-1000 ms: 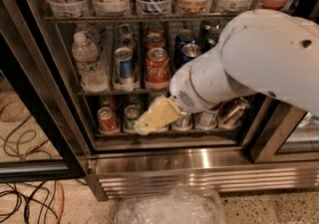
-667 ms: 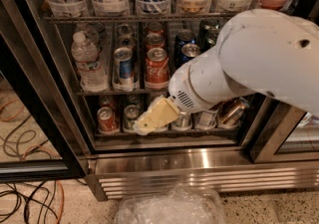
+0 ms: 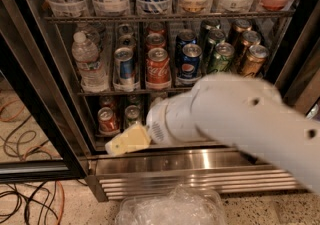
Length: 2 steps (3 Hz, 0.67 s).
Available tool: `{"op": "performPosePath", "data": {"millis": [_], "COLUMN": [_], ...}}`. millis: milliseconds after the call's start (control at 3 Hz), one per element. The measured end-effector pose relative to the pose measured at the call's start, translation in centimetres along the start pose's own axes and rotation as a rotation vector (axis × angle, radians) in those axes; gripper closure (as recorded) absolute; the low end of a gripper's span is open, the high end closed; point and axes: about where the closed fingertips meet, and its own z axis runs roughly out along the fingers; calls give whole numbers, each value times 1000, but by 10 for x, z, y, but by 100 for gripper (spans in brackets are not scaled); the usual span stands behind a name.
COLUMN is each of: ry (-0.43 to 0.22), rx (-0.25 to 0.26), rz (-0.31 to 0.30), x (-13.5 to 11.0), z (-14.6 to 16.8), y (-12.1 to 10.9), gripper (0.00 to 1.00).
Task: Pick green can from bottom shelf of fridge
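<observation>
Up and to the left of the gripper (image 3: pixel 127 142) stands a red can (image 3: pixel 107 119). Just above and behind the gripper is the green can (image 3: pixel 132 115), upright near the front of the bottom shelf (image 3: pixel 101 134) of the fridge (image 3: pixel 190 165). To the right, the white arm (image 3: pixel 240 119) hides the rest of that rack. Whether the gripper is open or closed cannot be told.

It sits low, at the shelf's front lip, so a straight push could catch the rack edge, and any drift left could knock the red can.

A second ago the gripper was higher and further right, level with the cans; it now sits lower and further left, below them.
</observation>
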Motion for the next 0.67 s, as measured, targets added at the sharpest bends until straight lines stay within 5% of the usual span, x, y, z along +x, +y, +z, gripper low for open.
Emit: {"op": "performPosePath", "data": {"millis": [333, 667], "ry": [25, 13], "rx": [-43, 19], "rz": [142, 126], "x": [46, 80], "z": [54, 75], "y": [48, 63], "gripper": [0, 0]}}
